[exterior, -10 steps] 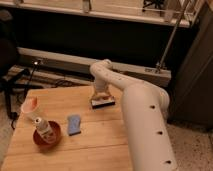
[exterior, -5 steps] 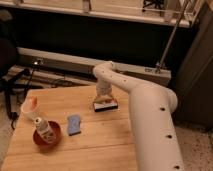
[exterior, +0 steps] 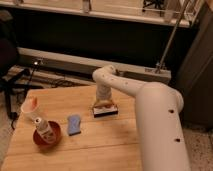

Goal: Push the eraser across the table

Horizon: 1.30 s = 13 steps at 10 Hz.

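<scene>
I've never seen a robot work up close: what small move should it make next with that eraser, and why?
Probably a short, low push toward the near edge of the table. The end effector sits down against the eraser, and bare wood shows on that side, while the blue sponge lies off to one side.

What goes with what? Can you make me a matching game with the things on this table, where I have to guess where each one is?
Things:
1. eraser
2. blue pad
3. red bowl
4. gripper

Places:
A. lies flat between the red bowl and the eraser
B. sits near the middle of the table, right under the gripper
C. is right over the eraser
D. stands at the left front of the table and holds a bottle

Pairs: 1-B, 2-A, 3-D, 4-C
</scene>
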{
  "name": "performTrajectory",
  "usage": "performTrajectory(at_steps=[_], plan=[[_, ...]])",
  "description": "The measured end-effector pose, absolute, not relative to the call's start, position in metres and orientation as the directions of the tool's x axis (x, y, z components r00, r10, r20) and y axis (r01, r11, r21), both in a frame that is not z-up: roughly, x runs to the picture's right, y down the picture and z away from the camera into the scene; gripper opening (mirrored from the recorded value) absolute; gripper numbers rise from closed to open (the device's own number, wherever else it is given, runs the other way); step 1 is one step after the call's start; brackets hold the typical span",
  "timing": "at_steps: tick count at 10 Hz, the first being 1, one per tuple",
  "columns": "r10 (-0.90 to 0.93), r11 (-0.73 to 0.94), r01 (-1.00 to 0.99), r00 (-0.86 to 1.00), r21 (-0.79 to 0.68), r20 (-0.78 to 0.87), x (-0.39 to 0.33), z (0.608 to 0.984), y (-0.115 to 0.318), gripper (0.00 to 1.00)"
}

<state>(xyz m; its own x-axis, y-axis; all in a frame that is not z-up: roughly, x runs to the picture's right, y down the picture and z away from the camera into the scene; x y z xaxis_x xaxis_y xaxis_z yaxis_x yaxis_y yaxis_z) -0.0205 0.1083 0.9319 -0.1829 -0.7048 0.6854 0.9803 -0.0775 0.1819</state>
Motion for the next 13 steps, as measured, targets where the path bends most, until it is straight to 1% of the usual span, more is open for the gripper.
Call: performTrajectory(at_steps=[6, 9, 11, 13], plan=[[-0.672, -0.052, 0.988, -0.142, 0.145, 0.727, -0.019, 0.89, 0.144, 0.8], [-0.638, -0.01, 0.995, -0.087, 0.104, 0.765, -0.012, 0.871, 0.179, 0.8], [-0.627, 0.013, 0.997, -0.056, 0.082, 0.777, -0.011, 0.863, 0.196, 0.8], [-0.627, 0.043, 0.997, -0.025, 0.067, 0.779, -0.014, 0.847, 0.206, 0.8]])
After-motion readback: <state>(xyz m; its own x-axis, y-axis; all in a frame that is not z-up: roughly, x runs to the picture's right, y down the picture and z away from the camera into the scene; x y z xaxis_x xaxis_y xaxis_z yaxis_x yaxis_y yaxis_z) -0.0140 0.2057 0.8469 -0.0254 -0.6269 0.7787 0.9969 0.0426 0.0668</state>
